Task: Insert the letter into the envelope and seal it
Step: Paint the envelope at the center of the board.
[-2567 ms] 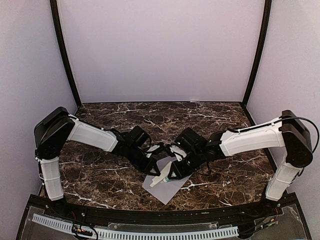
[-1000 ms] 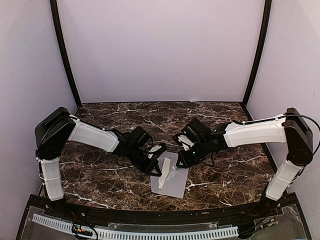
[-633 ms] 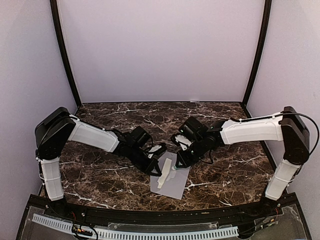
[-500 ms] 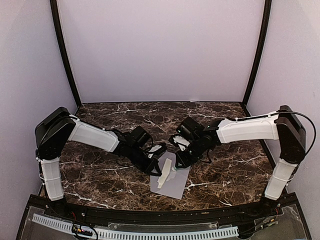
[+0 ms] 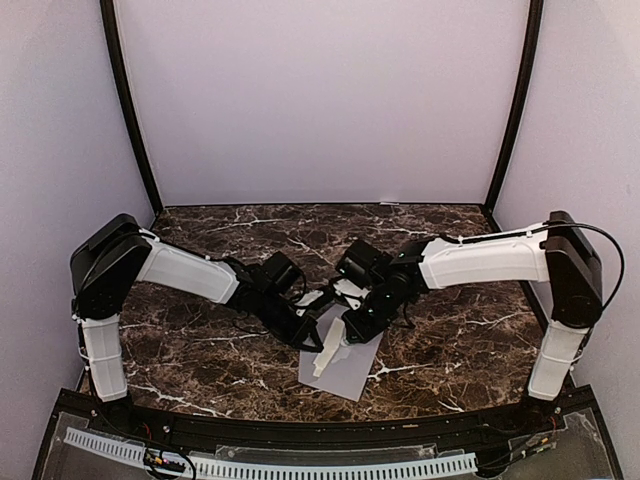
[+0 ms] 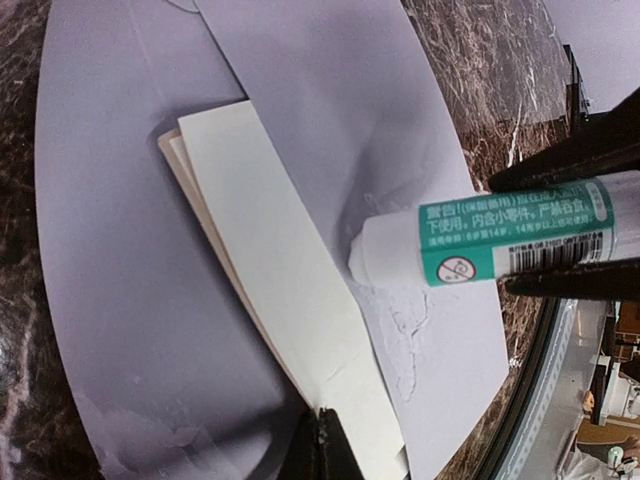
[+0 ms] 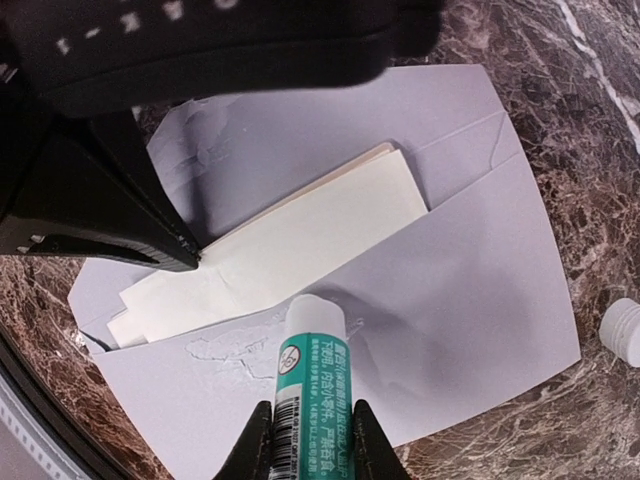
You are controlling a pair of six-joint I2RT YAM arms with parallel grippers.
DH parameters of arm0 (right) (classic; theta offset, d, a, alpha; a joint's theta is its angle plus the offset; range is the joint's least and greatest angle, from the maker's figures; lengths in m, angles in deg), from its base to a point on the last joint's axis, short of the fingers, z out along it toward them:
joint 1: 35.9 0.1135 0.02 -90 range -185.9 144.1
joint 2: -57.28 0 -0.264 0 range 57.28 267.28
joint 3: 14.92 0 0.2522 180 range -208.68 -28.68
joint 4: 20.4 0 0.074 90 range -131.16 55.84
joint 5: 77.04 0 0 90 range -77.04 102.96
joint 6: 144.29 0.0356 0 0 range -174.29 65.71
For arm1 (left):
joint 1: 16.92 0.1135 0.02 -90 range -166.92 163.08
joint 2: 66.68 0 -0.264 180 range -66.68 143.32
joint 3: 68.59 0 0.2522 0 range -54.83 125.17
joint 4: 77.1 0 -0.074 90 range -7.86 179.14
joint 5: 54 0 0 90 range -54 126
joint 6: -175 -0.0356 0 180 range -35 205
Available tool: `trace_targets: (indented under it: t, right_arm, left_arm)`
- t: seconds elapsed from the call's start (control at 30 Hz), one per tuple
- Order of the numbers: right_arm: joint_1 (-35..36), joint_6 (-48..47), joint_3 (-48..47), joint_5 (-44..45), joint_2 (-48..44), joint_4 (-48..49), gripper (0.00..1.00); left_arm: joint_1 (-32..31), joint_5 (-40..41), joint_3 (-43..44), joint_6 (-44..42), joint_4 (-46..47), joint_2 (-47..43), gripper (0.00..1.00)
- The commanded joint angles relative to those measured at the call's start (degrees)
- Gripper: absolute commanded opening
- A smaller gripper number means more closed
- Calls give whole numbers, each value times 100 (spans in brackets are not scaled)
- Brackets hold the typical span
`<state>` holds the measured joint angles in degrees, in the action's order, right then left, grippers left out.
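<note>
The pale lavender envelope lies flat on the marble table, flap open. The cream folded letter sticks halfway out of its pocket. My left gripper is shut, and its closed tips press down on the letter's near end. My right gripper is shut on a green-and-white glue stick. The stick's white tip touches the envelope's face just beside the letter's edge. A wet glue smear runs along the paper to the left of the tip.
The glue stick's white cap lies on the dark marble table to the right of the envelope. Both arms meet over the envelope near the table's front edge. Lavender walls enclose the back and sides.
My right gripper has slid leftward with the glue stick across the envelope. The left gripper has stayed shut on the letter, and the envelope has barely shifted.
</note>
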<state>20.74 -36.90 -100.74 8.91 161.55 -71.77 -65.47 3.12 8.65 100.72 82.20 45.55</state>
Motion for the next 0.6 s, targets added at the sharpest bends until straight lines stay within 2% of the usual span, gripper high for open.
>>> trace_targets:
  t: [0.0, 0.57]
  right_arm:
    - [173, -20, 10, -381, 66, -363, 0]
    - [281, 381, 319, -1324, -115, 4, 0]
  left_arm:
    - [-38, 105, 70, 44, -105, 54, 0]
    - [-33, 127, 59, 89, -88, 92, 0]
